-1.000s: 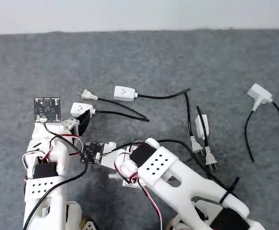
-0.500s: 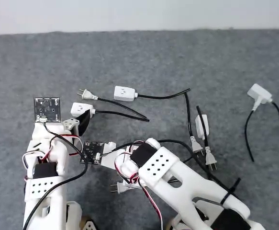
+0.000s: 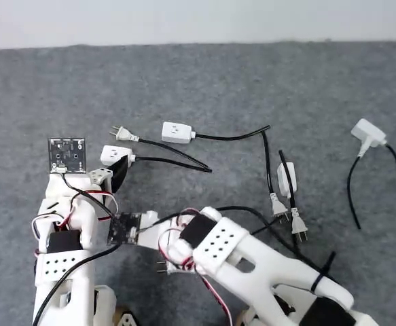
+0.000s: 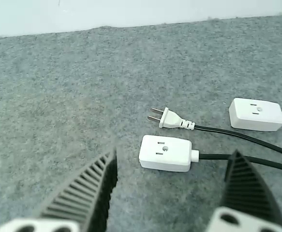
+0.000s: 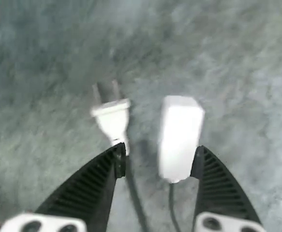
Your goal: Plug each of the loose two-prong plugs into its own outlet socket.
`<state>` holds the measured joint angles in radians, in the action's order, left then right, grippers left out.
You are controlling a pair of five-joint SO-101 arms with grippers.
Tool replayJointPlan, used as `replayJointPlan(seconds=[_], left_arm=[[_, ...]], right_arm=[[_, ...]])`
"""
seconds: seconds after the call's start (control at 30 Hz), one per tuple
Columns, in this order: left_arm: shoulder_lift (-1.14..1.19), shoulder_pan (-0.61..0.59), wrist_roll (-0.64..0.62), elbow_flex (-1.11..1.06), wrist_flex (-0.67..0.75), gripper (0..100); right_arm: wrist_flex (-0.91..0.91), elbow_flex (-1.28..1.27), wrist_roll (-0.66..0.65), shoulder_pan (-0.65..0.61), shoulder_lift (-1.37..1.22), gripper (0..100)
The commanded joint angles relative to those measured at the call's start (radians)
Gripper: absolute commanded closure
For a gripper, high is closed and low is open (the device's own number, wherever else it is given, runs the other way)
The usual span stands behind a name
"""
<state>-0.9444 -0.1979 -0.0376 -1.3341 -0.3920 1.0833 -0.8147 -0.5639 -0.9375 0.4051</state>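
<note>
My left gripper (image 4: 173, 162) is open, and a white socket (image 4: 165, 153) lies on the carpet just ahead of its fingertips. Beyond that socket lie a loose two-prong plug (image 4: 172, 119) and a second white socket (image 4: 257, 114). In the high view these are the socket (image 3: 114, 155), the plug (image 3: 121, 133) and the second socket (image 3: 177, 132). My right gripper (image 5: 157, 154) is open low over the carpet. Between its fingers lie a plug (image 5: 111, 116) and a white socket (image 5: 179, 135), side by side and apart. The right arm (image 3: 218, 244) covers that spot from above.
Two more plugs (image 3: 279, 206) (image 3: 298, 227) and a white socket (image 3: 286, 178) lie to the right of the middle, with black cords looping between them. A white adaptor (image 3: 367, 134) with its cord sits at the far right. The floor is grey carpet.
The right arm has barely moved. A plug has come into view beside it. The left arm has stayed still.
</note>
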Motion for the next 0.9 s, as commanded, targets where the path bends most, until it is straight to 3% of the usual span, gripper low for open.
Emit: replayJointPlan(seconds=[0.0, 0.37, 0.87], left_arm=[[-0.026, 0.000, -0.002, 0.013, 0.031, 65], [-0.026, 0.000, -0.002, 0.013, 0.031, 65], [-0.026, 0.000, -0.002, 0.013, 0.031, 65]], right_arm=[[-0.062, 0.005, 0.011, 0.053, -0.008, 78.6], [-0.188, 0.014, -0.052, 0.177, -0.163, 78.6], [-0.180, 0.095, -0.052, 0.240, -0.171, 78.6]])
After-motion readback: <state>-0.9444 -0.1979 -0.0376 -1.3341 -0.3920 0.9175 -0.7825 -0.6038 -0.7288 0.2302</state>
